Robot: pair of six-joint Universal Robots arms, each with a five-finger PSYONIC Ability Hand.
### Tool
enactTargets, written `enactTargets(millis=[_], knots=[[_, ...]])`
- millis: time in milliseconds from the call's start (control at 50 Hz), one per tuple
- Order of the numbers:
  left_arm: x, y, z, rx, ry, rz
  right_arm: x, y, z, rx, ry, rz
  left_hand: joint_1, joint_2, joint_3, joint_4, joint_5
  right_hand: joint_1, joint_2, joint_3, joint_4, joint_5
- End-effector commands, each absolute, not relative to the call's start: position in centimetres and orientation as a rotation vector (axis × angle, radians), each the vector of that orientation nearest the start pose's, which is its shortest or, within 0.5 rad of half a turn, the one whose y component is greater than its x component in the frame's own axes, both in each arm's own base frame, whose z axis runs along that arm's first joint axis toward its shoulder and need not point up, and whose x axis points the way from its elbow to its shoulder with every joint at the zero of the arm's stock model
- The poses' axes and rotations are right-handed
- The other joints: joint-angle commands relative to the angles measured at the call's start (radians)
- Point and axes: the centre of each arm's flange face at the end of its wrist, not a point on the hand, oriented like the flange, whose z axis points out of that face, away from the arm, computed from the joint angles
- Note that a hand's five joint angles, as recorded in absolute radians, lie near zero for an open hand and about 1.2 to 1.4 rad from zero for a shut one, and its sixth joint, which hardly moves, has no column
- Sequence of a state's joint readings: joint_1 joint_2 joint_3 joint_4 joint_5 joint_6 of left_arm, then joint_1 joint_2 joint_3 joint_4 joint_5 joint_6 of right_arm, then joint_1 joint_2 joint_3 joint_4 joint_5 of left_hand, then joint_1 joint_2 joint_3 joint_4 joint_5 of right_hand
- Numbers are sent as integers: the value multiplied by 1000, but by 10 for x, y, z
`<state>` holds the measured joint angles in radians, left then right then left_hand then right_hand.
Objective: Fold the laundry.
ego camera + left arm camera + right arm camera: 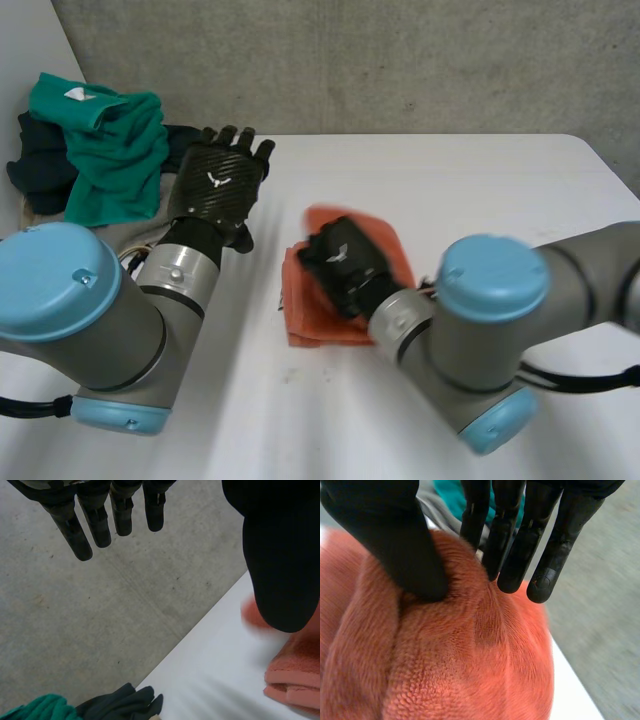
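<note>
A folded orange towel (312, 305) lies in the middle of the white table (480, 200). My right hand (345, 265) is quickly moving a pinched part of it. In the right wrist view the thumb (395, 540) and the fingers (515, 555) pinch a raised ridge of the orange towel (470, 670) between them. My left hand (218, 185) hovers open to the left of the towel, holding nothing. Its straight fingers (95, 525) point past the table's far edge, with the orange towel (295, 670) beside its thumb.
A pile of laundry sits at the table's far left corner: a green garment (110, 150) on top of a dark one (40, 165). The green garment (35, 707) and the dark one (125, 702) lie to the left of the left hand. A concrete wall stands behind the table.
</note>
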<state>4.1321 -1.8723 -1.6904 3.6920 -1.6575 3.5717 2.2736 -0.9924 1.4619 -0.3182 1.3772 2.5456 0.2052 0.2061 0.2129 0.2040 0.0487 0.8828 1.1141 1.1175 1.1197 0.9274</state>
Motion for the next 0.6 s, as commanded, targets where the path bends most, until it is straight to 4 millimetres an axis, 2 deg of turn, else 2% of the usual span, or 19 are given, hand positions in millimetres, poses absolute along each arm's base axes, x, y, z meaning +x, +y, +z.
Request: enactTargets(millis=[20, 80, 100, 160, 180, 260, 300, 340, 360, 440, 600], knots=[[-303, -247, 230, 874, 1885, -2406, 386, -201, 169, -1365, 1668, -1868, -30, -31, -38, -29, -48, -708, -940, -943, -945, -927], [-306, -248, 237, 839, 1866, -2427, 377, -208, 185, -1201, 1762, -1868, -30, -31, -38, -29, -48, -708, -940, -943, -945, -927], [-309, -247, 239, 841, 1862, -2438, 365, -219, 192, -1075, 1840, -1854, -27, -28, -35, -26, -45, -708, -940, -943, -945, -927], [-320, -240, 246, 842, 1879, -2496, 338, -244, 201, -875, 1962, -1818, -9, -10, -17, -8, -27, -708, -940, -943, -945, -927], [-323, -238, 247, 839, 1894, -2512, 321, -256, 207, -773, 2022, -1793, -1, -2, -8, 1, -19, -708, -940, -943, -945, -927], [-338, -230, 244, 844, 2006, -2560, 292, -272, 219, -629, 2131, -1713, 8, 7, 1, 10, -10, -708, -940, -943, -945, -927], [-349, -225, 238, 873, 2087, -2550, 286, -274, 219, -626, 2163, -1672, 8, 7, 1, 10, -10, -708, -940, -943, -945, -927], [-356, -223, 229, 907, 2142, -2517, 285, -276, 217, -638, 2179, -1621, 8, 7, 1, 10, -10, -708, -940, -943, -945, -927], [-361, -222, 219, 943, 2197, -2467, 285, -278, 216, -642, 2180, -1610, 8, 7, 1, 10, -10, -708, -940, -943, -945, -927], [-367, -226, 191, 1006, 2301, -2305, 296, -285, 194, -670, 2197, -1527, 11, 10, 4, 12, -7, -708, -940, -943, -945, -927], [-357, -229, 153, 1043, 2423, -2024, 307, -302, 161, -708, 2232, -1462, 11, 10, 4, 12, -7, -708, -940, -943, -945, -927]])
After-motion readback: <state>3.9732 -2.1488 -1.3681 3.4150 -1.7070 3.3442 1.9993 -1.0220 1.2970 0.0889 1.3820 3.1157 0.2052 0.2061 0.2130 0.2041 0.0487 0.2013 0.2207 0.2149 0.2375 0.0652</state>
